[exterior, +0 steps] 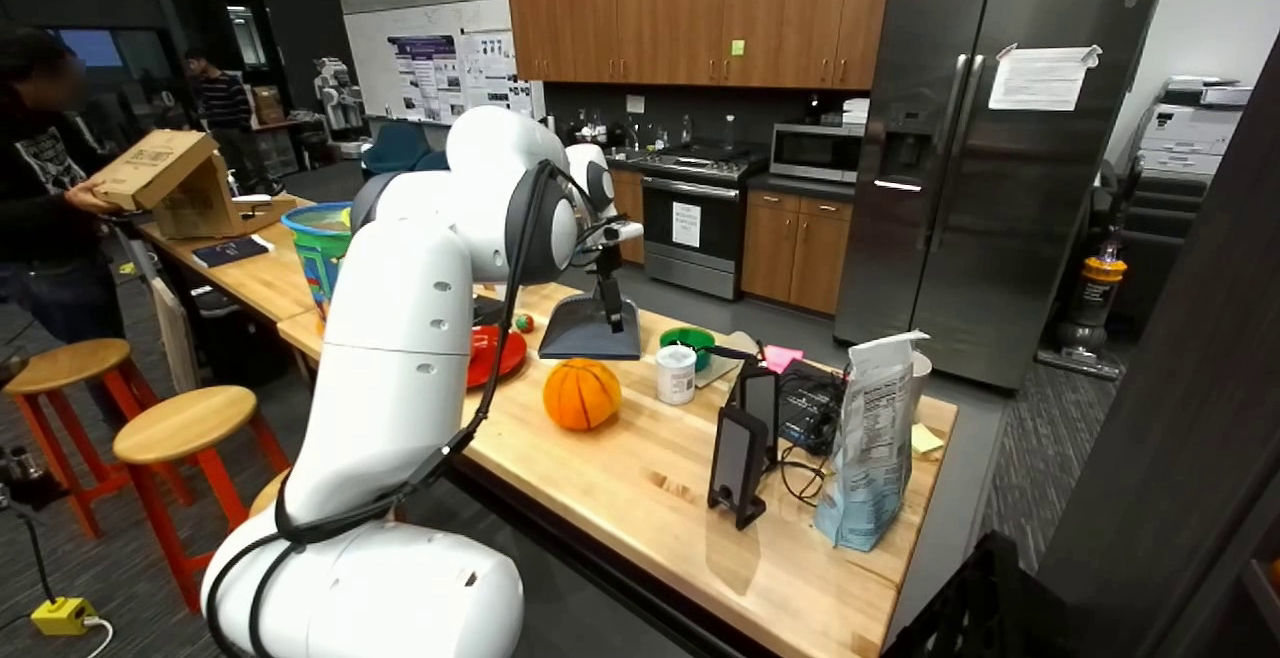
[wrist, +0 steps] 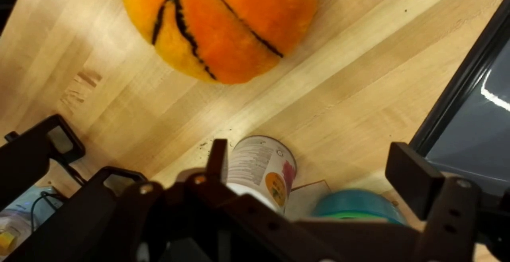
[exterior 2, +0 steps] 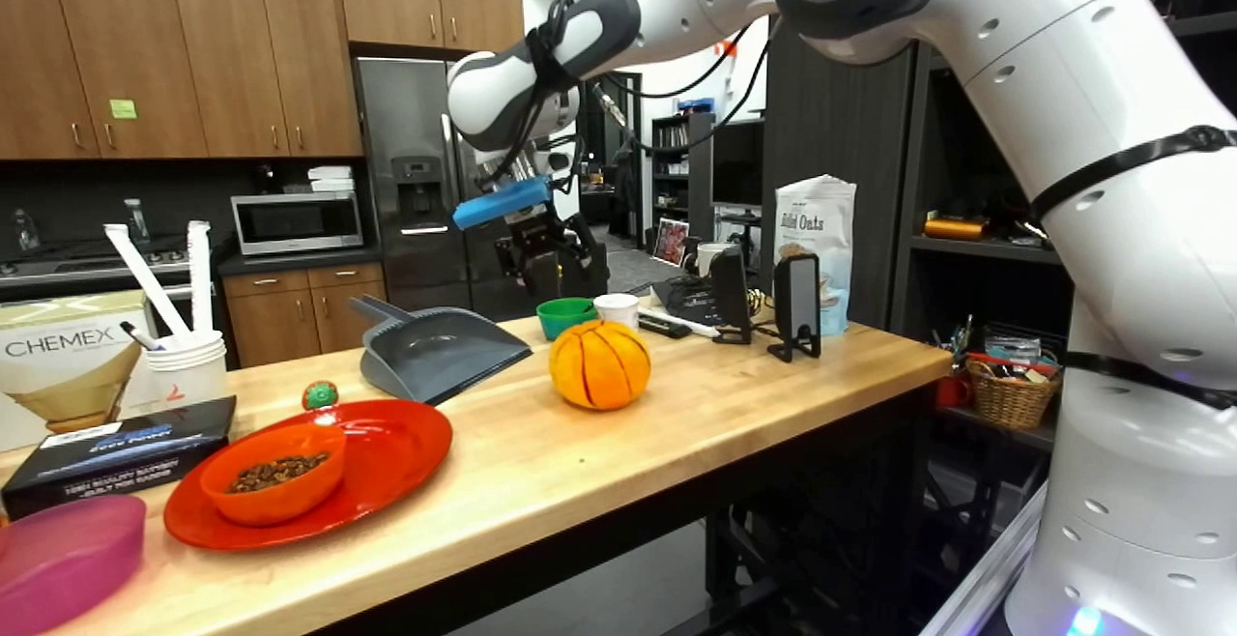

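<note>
My gripper point(exterior: 611, 313) is open and holds nothing; it also shows in an exterior view point(exterior 2: 553, 264), raised above the wooden table. In the wrist view its two fingers point(wrist: 315, 170) stand wide apart. A white can with a printed label point(wrist: 261, 166) and a blue-green bowl point(wrist: 356, 204) lie below, partly hidden by the gripper. The can point(exterior: 676, 374) and the green bowl point(exterior: 690, 346) stand together on the table. An orange plush ball with dark lines point(wrist: 231, 27) rests near them, also in both exterior views point(exterior: 582, 394) point(exterior 2: 599, 365). A grey dustpan point(exterior 2: 440, 351) lies beside it.
A red plate point(exterior 2: 396, 452) with an orange bowl point(exterior 2: 280, 501) of brown bits sits on the table point(exterior 2: 618, 452). Two black speakers point(exterior: 738, 463) and an oats bag point(exterior: 870, 448) stand at one end. A black box point(exterior 2: 126, 452) and a pink dish point(exterior 2: 72, 559) lie opposite.
</note>
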`<state>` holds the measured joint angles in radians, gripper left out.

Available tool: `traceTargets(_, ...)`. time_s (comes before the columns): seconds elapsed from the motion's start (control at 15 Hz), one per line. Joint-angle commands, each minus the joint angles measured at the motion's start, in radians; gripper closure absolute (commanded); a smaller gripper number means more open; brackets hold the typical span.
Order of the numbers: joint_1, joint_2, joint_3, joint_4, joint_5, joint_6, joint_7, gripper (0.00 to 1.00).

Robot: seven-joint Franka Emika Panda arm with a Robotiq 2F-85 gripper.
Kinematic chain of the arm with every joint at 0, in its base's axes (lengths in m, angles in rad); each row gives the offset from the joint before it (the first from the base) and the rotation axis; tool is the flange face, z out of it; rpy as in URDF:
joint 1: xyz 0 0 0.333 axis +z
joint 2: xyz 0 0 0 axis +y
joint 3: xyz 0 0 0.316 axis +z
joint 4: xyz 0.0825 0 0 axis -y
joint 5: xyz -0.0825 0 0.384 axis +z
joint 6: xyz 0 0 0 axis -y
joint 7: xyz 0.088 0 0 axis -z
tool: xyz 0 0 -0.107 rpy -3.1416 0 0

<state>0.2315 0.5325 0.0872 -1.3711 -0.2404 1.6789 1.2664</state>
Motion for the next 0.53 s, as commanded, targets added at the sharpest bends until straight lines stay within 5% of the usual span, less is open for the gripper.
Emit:
traceTargets(0.0, 0.021, 0.001, -0.027, 0.003, 0.013, -0.001, -0.007, 0.0)
traceTargets(0.47, -0.026, -0.111, -0.052, -0.058, 0.076, 0.069, -0.004, 0.0)
